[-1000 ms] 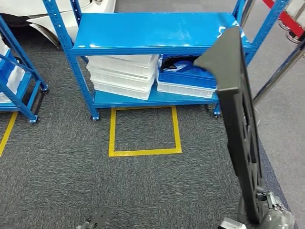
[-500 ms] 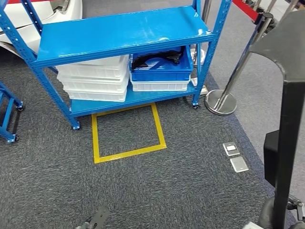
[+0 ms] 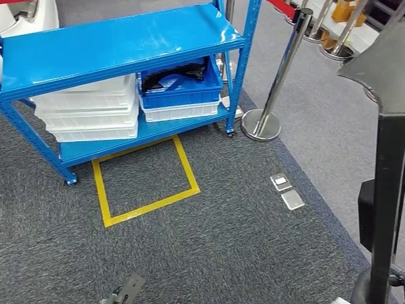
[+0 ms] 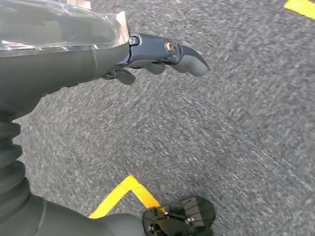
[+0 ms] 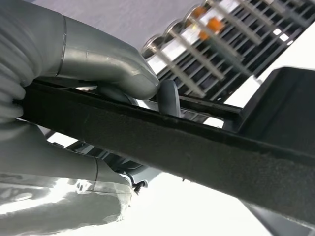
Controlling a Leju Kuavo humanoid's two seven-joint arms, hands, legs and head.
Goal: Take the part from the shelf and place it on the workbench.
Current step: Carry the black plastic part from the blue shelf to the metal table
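The part is a long, flat black plastic piece standing upright at the right edge of the head view, its wide end up. My right hand grips its lower end; in the right wrist view the thumb and fingers wrap around the part's black edge. My left hand hangs low over the grey carpet, and in the left wrist view its fingers are stretched out with nothing in them. The blue shelf stands at the upper left.
On the shelf's lower level sit stacked white bins and a blue bin with dark parts in it. A yellow tape square marks the carpet before it. A metal stanchion and two floor plates lie to the right.
The whole view has swung to the right: shelf and yellow square slid left, stanchions and floor plates came in. The part stays gripped in my right hand at the right edge.
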